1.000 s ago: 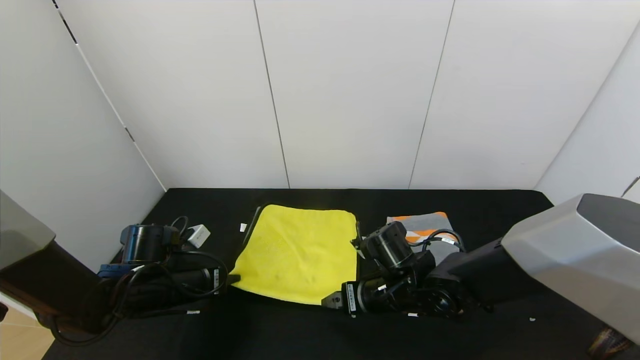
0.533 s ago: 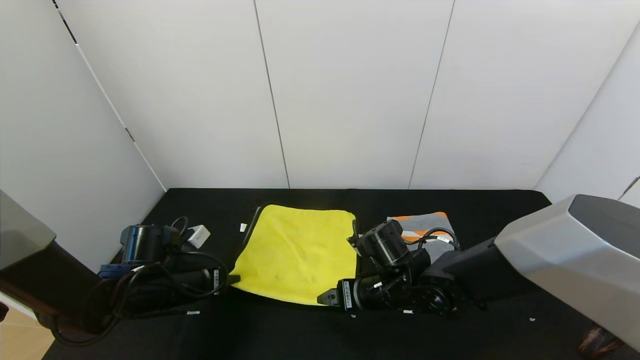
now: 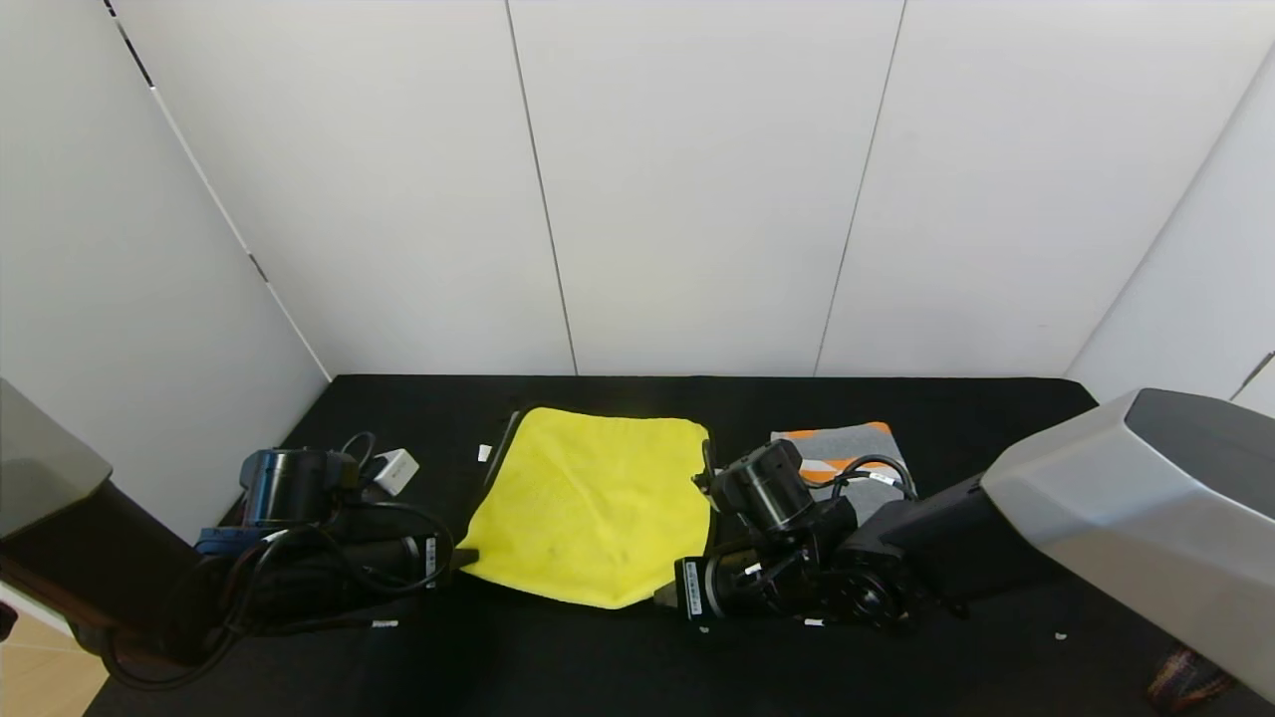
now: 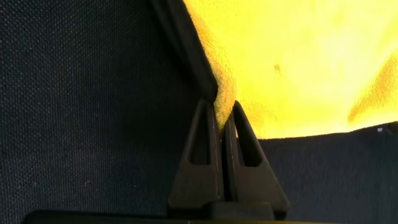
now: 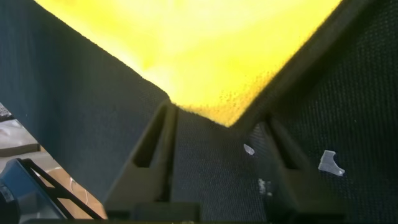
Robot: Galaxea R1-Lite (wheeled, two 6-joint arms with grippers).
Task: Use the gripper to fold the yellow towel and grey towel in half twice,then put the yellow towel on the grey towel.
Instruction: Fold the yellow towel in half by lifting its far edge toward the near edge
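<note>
The yellow towel [image 3: 598,503] lies spread flat on the black table [image 3: 558,667]. My left gripper [image 3: 466,556] is shut on its near left corner; in the left wrist view the yellow towel [image 4: 298,62] edge is pinched between the left gripper [image 4: 222,111] fingers. My right gripper [image 3: 662,596] sits low at the near right corner. In the right wrist view the right gripper [image 5: 221,118] stands open, with the tip of the yellow towel [image 5: 205,50] corner between its fingertips. The grey towel [image 3: 847,446], folded with orange shapes, lies at the back right, partly hidden behind the right arm.
A small white box [image 3: 394,468] with a cable lies at the left beside the left arm. Tiny white scraps [image 3: 484,453] dot the cloth. White walls close the back and both sides.
The right gripper edged in onto the towel's near right corner and its jaws have narrowed. The left gripper and both towels have stayed where they were.
</note>
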